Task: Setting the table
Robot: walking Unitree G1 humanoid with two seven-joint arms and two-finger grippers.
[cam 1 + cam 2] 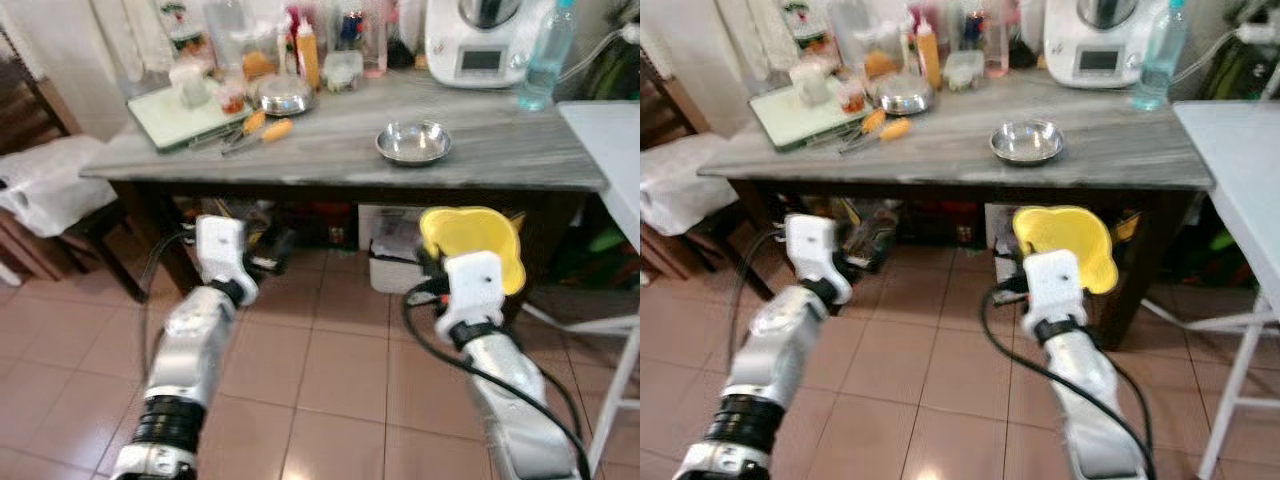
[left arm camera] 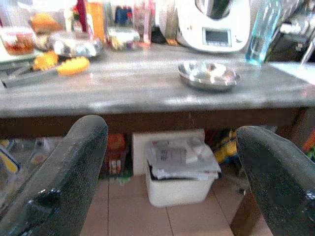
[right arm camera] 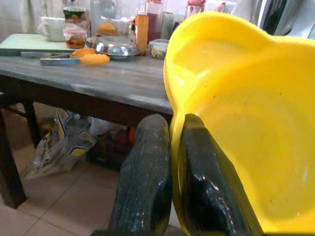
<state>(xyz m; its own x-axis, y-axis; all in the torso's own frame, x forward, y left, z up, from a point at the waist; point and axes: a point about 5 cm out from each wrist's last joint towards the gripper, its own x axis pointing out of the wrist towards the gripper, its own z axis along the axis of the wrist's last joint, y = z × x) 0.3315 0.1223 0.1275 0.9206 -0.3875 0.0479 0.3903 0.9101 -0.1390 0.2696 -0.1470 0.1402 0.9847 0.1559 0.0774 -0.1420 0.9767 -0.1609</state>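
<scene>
Your right gripper (image 3: 170,172) is pinched shut on the rim of the yellow plastic bowl with a wavy, lobed edge (image 1: 472,240), one finger inside the wall and one outside, holding it up in front of the table edge, above the height of the tabletop. By its look that bowl is light and stiff, not fragile, but glossy, so I judge a thin rim pinch could let it swing or slip; keep it level and take the rim deep between the pads. Your left gripper (image 2: 172,162) is spread wide and holds nothing, hovering before the grey wood-grain table (image 1: 330,150). Farther on, a small round steel dish (image 1: 413,142) sits alone near the table's front edge. To its left lie orange-handled tools (image 1: 262,130), and behind it stand a steel lidded bowl (image 1: 283,95), a white kitchen machine (image 1: 480,45) and a clear bottle (image 1: 545,60).
</scene>
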